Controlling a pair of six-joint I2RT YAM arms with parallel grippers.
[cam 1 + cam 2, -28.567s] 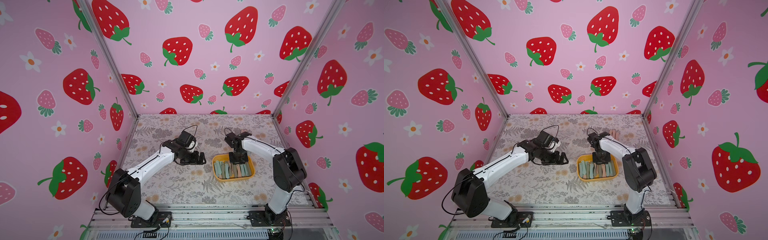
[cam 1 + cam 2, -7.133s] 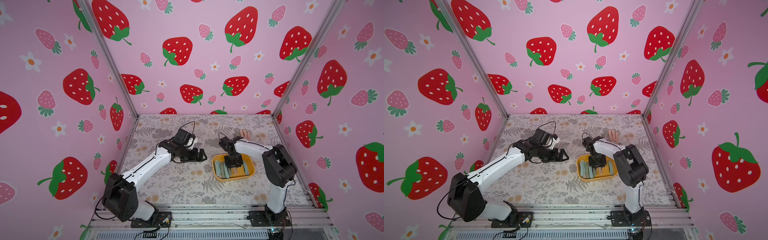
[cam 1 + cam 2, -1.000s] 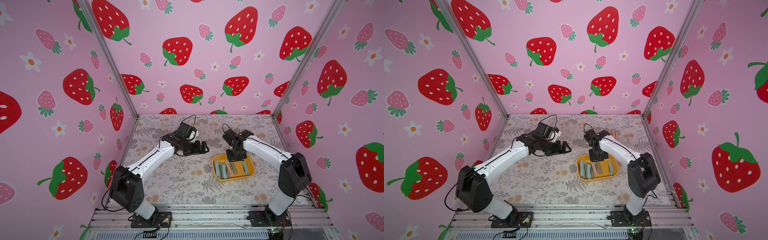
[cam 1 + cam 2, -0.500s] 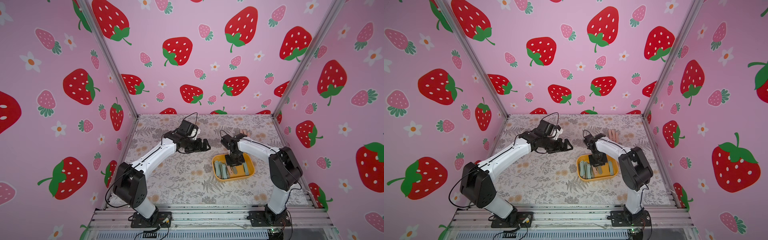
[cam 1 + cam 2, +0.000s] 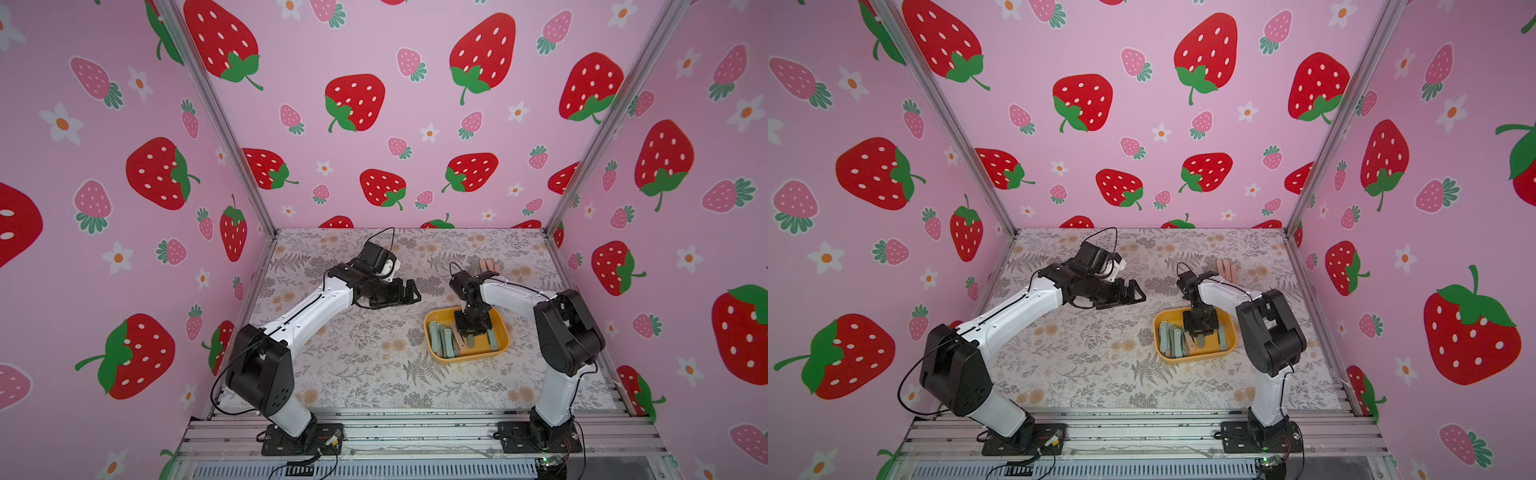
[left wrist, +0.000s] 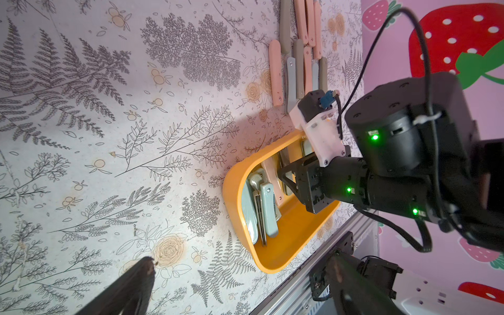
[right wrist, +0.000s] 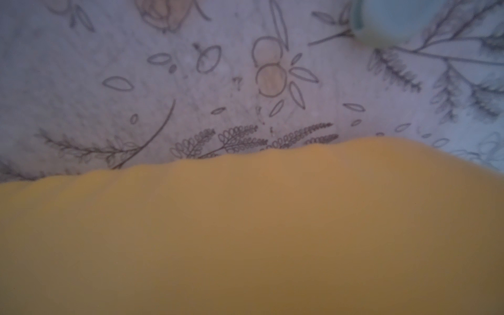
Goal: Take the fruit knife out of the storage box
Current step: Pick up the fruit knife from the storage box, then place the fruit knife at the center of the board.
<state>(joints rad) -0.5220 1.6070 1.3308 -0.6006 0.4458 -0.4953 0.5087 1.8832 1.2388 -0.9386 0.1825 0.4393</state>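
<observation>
Inside the storage box (image 5: 466, 358), right jaws stand among fruit knives (image 5: 444, 343).

The left end effector (image 5: 413, 293) gapes wide; the right end effector (image 5: 471, 333) points down.

No text, label, brand, number or sign can be read in any view. The storage box (image 5: 473, 357) shows plain yellow-orange plastic, and the walls (image 5: 415, 50) and the bench (image 5: 353, 365) carry only printed strawberry, flower and fern patterns.
</observation>
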